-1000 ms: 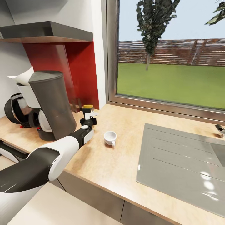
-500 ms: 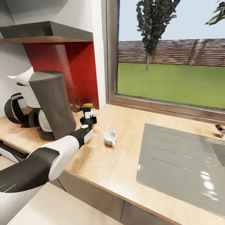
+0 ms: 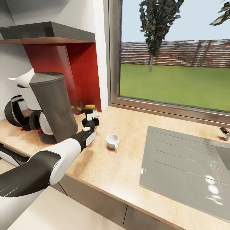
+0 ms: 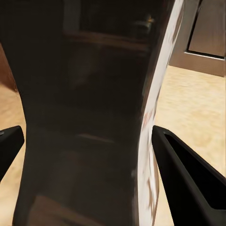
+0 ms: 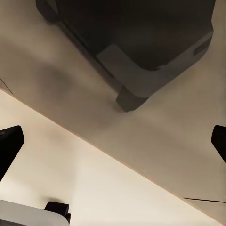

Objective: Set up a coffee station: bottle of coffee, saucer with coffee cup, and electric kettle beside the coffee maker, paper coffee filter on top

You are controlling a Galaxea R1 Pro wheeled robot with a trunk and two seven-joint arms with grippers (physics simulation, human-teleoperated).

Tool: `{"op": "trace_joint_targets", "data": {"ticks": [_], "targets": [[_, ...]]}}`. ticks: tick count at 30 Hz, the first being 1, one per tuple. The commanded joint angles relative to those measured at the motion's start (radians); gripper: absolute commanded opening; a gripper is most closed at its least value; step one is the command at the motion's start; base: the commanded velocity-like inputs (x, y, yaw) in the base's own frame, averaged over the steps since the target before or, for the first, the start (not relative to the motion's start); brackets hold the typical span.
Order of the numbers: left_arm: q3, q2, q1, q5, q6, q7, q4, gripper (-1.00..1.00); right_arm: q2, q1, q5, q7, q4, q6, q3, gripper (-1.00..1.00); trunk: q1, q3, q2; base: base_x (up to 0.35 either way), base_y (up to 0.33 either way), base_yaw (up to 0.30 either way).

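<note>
Bottle of coffee (image 3: 89,109) is edging slowly up and away beside the coffee maker (image 3: 52,105), left gripper (image 3: 90,115) gripping it between widely parted fingers; release follows.

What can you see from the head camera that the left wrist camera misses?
Head view alone: the coffee maker with a paper filter on top, the kettle behind it, the white cup, the sink and the window. Left wrist view alone: the dark jar close up, between the claw's fingers. Both: the jar, the left claw and the wooden counter.
</note>
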Motion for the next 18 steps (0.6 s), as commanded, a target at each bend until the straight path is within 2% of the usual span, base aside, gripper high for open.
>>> {"op": "trace_joint_targets", "data": {"ticks": [1, 6, 18], "targets": [[-0.007, 0.000, -0.001, 0.008, -0.004, 0.004, -0.003, -1.00, -0.001, 0.000, -0.011, 0.006, -0.001, -0.001, 0.004, 1.00, 0.000, -0.001, -0.001, 0.000, 0.000, 0.000], [-0.006, 0.000, -0.001, 0.008, -0.005, 0.004, -0.034, -1.00, -0.001, 0.000, -0.011, 0.006, -0.001, -0.001, 0.004, 1.00, 0.000, -0.001, -0.001, 0.000, 0.000, 0.000], [-0.005, 0.000, -0.001, 0.007, -0.005, 0.004, -0.040, -1.00, -0.001, 0.000, -0.011, 0.006, -0.001, -0.001, 0.004, 1.00, 0.000, -0.006, -0.001, 0.000, 0.000, 0.000]]}}
